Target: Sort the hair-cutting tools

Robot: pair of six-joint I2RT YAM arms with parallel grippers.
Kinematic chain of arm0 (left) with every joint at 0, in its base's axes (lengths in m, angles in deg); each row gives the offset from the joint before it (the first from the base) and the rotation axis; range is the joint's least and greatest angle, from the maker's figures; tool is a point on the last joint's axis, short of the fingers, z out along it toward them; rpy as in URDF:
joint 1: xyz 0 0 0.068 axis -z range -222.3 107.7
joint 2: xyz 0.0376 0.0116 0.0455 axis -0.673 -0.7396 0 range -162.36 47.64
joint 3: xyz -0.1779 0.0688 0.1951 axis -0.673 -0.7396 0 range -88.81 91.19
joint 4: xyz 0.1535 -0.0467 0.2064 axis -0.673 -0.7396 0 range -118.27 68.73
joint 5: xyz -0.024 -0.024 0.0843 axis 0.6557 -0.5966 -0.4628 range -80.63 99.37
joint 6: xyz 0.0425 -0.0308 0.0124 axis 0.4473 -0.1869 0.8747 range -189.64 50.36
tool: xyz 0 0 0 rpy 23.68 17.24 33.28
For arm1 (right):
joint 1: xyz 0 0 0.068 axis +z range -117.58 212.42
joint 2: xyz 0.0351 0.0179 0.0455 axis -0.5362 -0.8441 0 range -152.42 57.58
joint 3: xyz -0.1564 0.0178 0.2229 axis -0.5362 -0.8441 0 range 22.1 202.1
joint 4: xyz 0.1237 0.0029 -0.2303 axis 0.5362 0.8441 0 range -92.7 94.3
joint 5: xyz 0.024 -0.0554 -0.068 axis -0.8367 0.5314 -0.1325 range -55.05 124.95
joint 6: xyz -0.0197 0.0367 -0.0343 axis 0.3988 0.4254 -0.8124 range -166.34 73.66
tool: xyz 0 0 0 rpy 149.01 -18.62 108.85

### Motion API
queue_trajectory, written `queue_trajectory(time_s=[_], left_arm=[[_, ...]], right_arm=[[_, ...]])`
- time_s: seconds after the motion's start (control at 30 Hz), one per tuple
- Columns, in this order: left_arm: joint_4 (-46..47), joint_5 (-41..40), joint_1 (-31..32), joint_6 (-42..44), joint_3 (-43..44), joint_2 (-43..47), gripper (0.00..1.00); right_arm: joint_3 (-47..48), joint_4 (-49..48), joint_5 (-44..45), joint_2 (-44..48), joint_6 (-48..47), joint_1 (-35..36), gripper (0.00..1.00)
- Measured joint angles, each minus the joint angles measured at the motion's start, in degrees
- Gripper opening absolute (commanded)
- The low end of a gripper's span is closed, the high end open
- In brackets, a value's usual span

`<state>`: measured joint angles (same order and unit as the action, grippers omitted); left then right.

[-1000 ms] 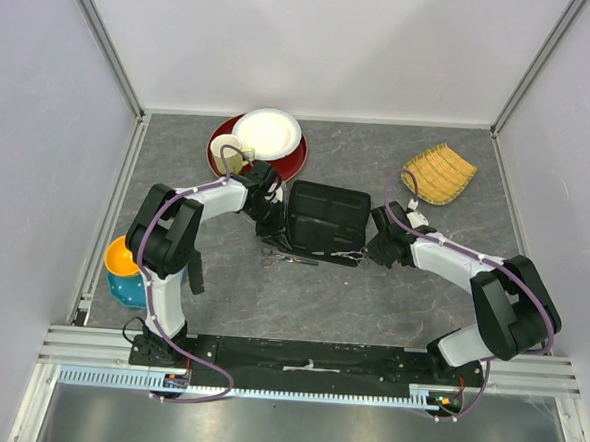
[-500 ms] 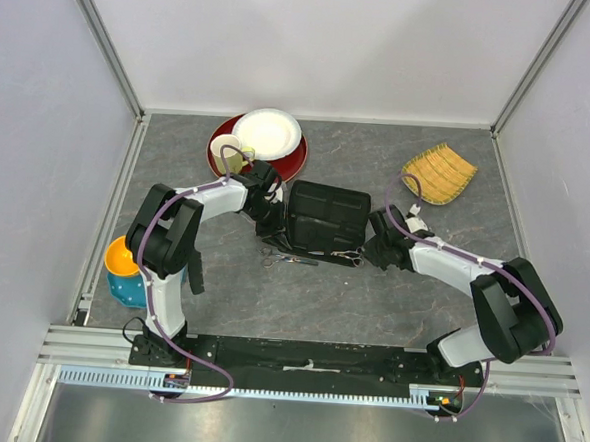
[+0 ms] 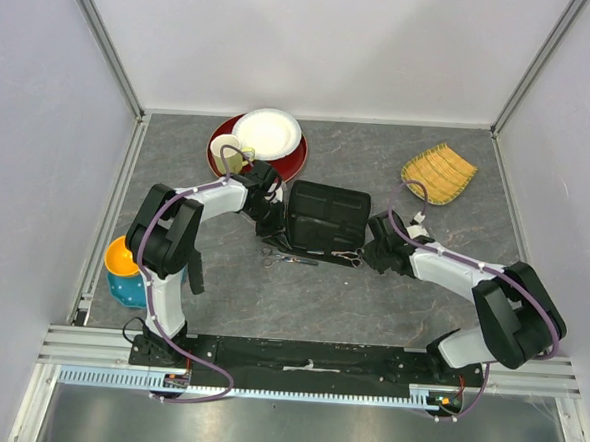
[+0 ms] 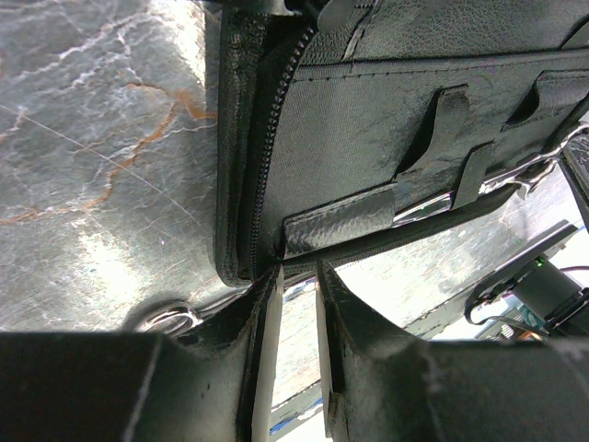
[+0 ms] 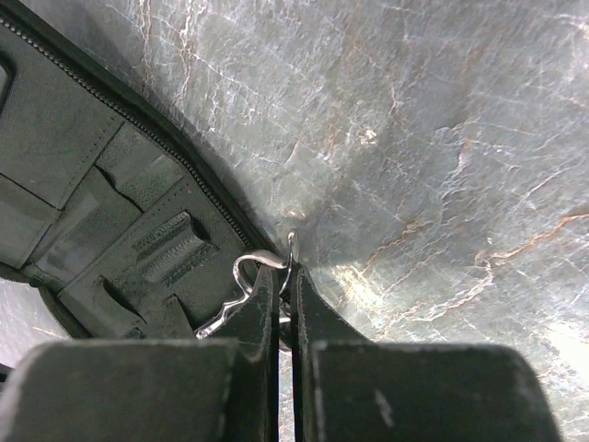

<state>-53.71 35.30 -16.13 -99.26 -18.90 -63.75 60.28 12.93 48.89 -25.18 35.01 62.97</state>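
Note:
An open black case lies mid-table. A pair of silver scissors rests at its near right corner, and my right gripper is shut on one ring handle. In the right wrist view the ring curls out from the pinched fingertips of the right gripper, beside the case's zipper edge. My left gripper sits at the case's left edge. Its narrowly parted tips stand at the case's lower rim. A second pair of scissors lies near the case's near left corner, its ring beside my left finger.
A red plate holding a white plate and a cup stands behind the left arm. A yellow woven tray lies at the back right. An orange bowl sits in a blue one at the left edge.
The right arm's wrist has edged slightly left toward the case, still pinching the scissors' ring. The left arm has not moved.

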Motion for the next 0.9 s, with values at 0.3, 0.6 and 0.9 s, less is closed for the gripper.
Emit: queue_trajectory(time_s=[0.3,0.6,0.9], left_arm=[[0.00,0.00,0.00,0.00,-0.02,0.00,0.30],[0.02,0.00,0.00,0.00,-0.02,0.00,0.30],[0.13,0.04,0.04,0.00,-0.13,0.04,0.30]], right_arm=[[-1.68,-0.63,0.59,1.73,2.80,0.15,0.00],[-2.16,-1.25,0.79,2.38,3.56,0.26,0.00],[-2.08,-4.33,-0.04,0.22,6.21,0.92,0.00]])
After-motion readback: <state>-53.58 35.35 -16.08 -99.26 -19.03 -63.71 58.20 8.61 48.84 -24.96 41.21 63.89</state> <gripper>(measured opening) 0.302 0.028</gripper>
